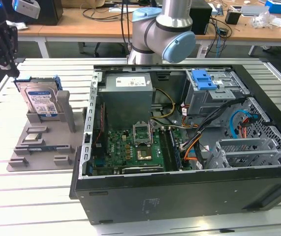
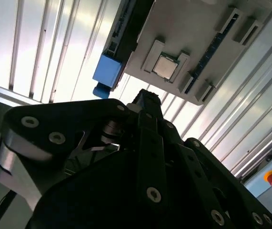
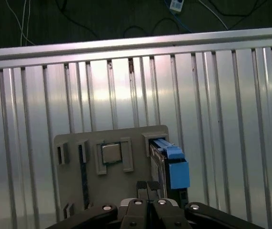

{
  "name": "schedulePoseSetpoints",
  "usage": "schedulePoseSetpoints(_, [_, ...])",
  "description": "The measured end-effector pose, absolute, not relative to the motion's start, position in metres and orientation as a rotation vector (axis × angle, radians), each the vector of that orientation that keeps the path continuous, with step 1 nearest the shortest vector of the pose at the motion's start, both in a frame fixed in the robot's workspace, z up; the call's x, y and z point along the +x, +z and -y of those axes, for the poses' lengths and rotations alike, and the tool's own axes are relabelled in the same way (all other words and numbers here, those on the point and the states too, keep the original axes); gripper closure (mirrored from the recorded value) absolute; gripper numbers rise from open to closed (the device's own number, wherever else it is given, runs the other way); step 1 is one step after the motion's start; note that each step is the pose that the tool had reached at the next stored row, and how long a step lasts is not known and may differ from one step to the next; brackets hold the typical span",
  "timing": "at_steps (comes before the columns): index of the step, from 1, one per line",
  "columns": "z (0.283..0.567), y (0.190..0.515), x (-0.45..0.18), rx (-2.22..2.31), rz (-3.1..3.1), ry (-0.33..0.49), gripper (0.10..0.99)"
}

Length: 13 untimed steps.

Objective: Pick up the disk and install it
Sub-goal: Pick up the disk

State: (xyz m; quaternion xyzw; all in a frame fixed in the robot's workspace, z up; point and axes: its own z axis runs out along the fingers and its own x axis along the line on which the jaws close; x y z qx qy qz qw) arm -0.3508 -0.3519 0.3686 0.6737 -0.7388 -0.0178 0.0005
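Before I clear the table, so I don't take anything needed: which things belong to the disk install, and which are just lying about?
Job: disk, upright in its grey holder; gripper near its top edge; drive bay in the case, likely the target.
Lying about: chip on the holder; cables on the desk behind.

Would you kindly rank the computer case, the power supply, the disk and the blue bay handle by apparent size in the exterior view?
Largest to smallest:
1. computer case
2. power supply
3. disk
4. blue bay handle
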Motion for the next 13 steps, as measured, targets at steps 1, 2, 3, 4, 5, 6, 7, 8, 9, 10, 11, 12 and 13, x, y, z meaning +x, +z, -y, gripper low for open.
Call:
schedulePoseSetpoints(1, [0.3519, 0.3686, -0.3508, 2.116, 2.320, -0.056, 0.980])
schedulePoseSetpoints(2, [0.3519, 0.3686, -0.3508, 2.116, 2.320, -0.056, 0.980])
schedulePoseSetpoints(3, [0.3519, 0.3686, -0.3508, 2.116, 2.320, -0.056, 0.980])
schedulePoseSetpoints(4, [0.3519, 0.3686, -0.3508, 2.116, 2.320, -0.056, 0.973])
schedulePoseSetpoints(5, [0.3519, 0.3686, -0.3508, 2.116, 2.320, -0.056, 0.918])
schedulePoseSetpoints(6, [0.3519, 0.3686, -0.3508, 2.117, 2.320, -0.056, 0.918])
schedulePoseSetpoints(7, [0.3519, 0.3686, -0.3508, 2.117, 2.319, -0.056, 0.851])
schedulePoseSetpoints(8, [0.3519, 0.3686, -0.3508, 2.117, 2.319, -0.056, 0.792])
schedulePoseSetpoints(9, [0.3519, 0.3686, -0.3508, 2.117, 2.319, -0.056, 0.729])
schedulePoseSetpoints(10, [0.3519, 0.3686, -0.3508, 2.117, 2.319, -0.056, 0.671])
schedulePoseSetpoints(11, [0.3519, 0.3686, -0.3508, 2.117, 2.319, -0.056, 0.612])
schedulePoseSetpoints(12, [0.3519, 0.3686, -0.3508, 2.117, 2.319, -0.056, 0.612])
schedulePoseSetpoints(13, [0.3519, 0.3686, -0.3508, 2.117, 2.319, -0.056, 0.549])
